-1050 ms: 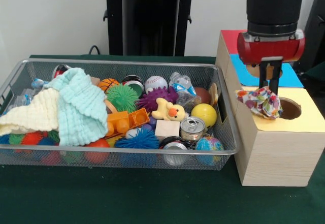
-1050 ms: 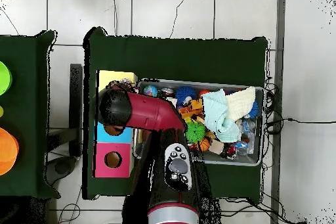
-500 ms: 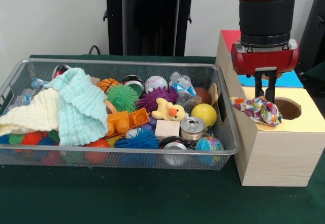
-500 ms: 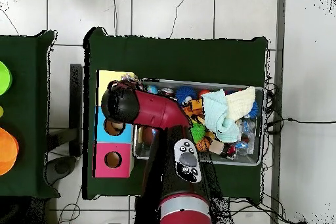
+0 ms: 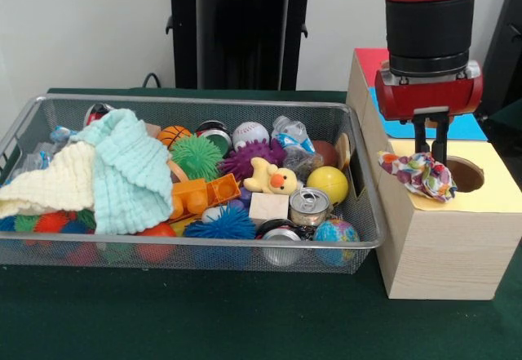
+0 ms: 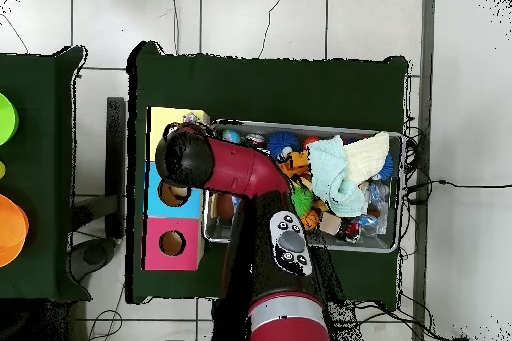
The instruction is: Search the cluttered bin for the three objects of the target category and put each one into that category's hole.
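Observation:
My gripper (image 5: 430,154) hangs over the yellow top (image 5: 489,197) of the wooden box, just left of its round hole (image 5: 468,174). It is shut on a crumpled multicoloured cloth (image 5: 420,175), which rests on the yellow surface at the hole's left rim. In the wire bin (image 5: 204,103) lie a mint cloth (image 5: 130,172) and a cream cloth (image 5: 53,182), spread over the toys at the left. From overhead the arm's wrist (image 6: 185,157) hides the gripper above the yellow section (image 6: 168,119); the mint cloth (image 6: 330,172) and cream cloth (image 6: 368,155) show in the bin (image 6: 300,125).
The bin also holds spiky balls, a yellow duck (image 5: 273,178), a yellow ball (image 5: 329,183), cans, a globe ball and orange blocks. The box also has a blue section (image 6: 172,195) and a pink section (image 6: 172,244), each with a hole.
The gripper hardly moved, staying with the cloth at the yellow top.

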Tool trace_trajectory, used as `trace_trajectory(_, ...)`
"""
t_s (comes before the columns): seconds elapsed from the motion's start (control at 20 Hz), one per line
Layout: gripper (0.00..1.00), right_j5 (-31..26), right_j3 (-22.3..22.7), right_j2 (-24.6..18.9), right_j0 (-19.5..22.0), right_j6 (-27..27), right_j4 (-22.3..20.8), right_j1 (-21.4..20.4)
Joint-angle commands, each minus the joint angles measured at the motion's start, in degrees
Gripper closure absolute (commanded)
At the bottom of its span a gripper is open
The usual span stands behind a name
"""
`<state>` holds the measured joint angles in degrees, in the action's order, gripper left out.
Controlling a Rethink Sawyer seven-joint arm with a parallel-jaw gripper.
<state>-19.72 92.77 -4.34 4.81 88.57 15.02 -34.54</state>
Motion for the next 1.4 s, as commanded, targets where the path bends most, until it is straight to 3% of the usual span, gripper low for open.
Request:
trace_trajectory(0.05,1.0,-8.1,6.6,-6.0,0.5,9.9,2.0,4.1)
trace_trajectory(0.35,1.0,-8.8,6.6,-8.1,1.8,7.6,1.7,5.4)
trace_trajectory(0.55,1.0,-10.0,8.1,-9.3,2.9,9.2,3.7,5.1)
trace_trajectory(0.7,1.0,-10.3,8.4,-8.2,2.6,11.0,4.5,5.2)
trace_trajectory(1.4,1.0,-7.3,6.2,-8.1,2.2,9.6,5.0,9.6)
